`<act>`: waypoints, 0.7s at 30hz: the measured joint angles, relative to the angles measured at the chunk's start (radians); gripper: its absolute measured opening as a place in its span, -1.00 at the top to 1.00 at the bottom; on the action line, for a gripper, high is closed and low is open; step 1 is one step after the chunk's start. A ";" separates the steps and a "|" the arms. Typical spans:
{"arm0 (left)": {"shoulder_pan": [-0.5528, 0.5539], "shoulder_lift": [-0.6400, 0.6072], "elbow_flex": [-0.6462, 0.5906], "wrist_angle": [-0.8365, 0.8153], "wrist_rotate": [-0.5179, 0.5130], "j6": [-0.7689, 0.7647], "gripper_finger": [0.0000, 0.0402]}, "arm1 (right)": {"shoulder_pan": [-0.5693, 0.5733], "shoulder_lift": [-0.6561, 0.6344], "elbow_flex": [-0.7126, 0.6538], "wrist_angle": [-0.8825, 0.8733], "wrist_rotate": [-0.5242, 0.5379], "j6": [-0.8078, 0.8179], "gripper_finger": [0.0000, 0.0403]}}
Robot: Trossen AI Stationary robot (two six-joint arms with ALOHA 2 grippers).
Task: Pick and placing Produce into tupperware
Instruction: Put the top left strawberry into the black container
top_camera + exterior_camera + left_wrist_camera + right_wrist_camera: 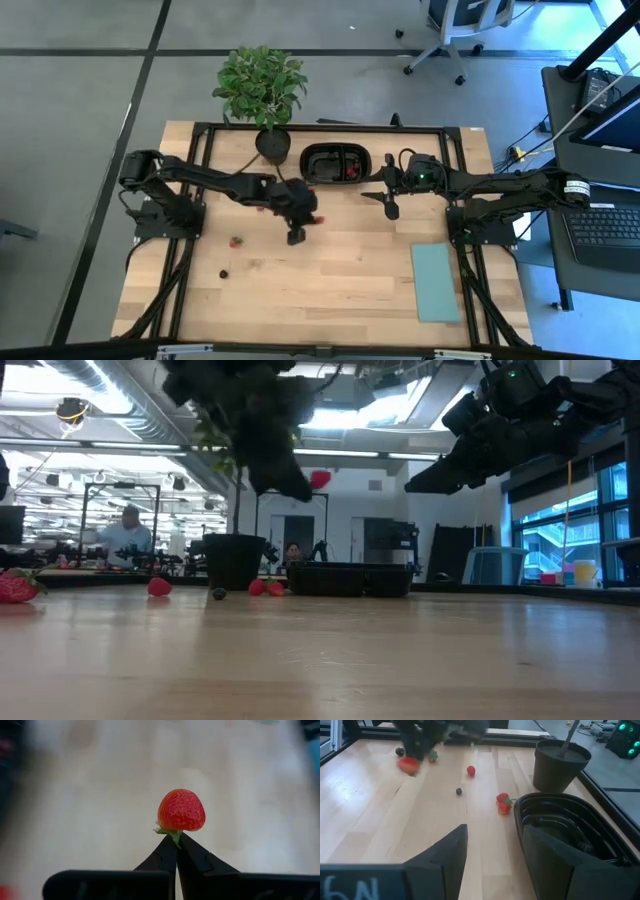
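Observation:
My left gripper (176,845) is shut on a red strawberry (181,810) and holds it in the air over the middle of the table (318,218), a little short of the black tupperware tray (335,165). The low view shows the strawberry (320,479) high above the tabletop. My right gripper (495,860) waits open beside the tray's near rim (530,802), with nothing between its fingers. More produce lies loose on the wood: two strawberries (503,802) by the tray, a red berry (470,770) and a dark berry (459,791). My left gripper pinches the strawberry by its green leafy stalk end (173,835), with only the free ends of its two fingers. The fingers slant downward. The red body stands out beyond the fingertips, lifted clear of the table.
A potted green plant (262,85) stands at the table's far edge, its dark pot (560,765) right beside the tray. A pale teal rectangle (435,280) lies at the near right. Loose berries (236,241) lie on the left half. Bare wood fills the near middle.

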 joint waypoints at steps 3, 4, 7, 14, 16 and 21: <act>-0.012 0.073 0.094 -0.009 -0.126 0.103 1.00 | 0.001 -0.001 0.001 -0.010 0.000 0.001 0.03; -0.010 0.096 0.122 -0.007 -0.154 0.132 1.00 | 0.001 -0.001 0.000 -0.016 0.000 0.003 0.03; 0.011 0.167 0.203 -0.014 -0.271 0.154 1.00 | 0.004 -0.001 0.001 -0.037 0.000 0.027 0.03; 0.109 0.291 0.326 -0.087 -0.588 0.115 1.00 | 0.005 -0.001 0.001 -0.050 0.000 0.048 0.03; 0.131 0.320 0.342 -0.073 -0.602 0.115 1.00 | 0.005 -0.001 0.001 -0.051 0.000 0.046 0.03; 0.168 0.394 0.371 -0.063 -0.632 0.116 1.00 | 0.004 -0.001 0.001 -0.052 0.000 0.025 0.03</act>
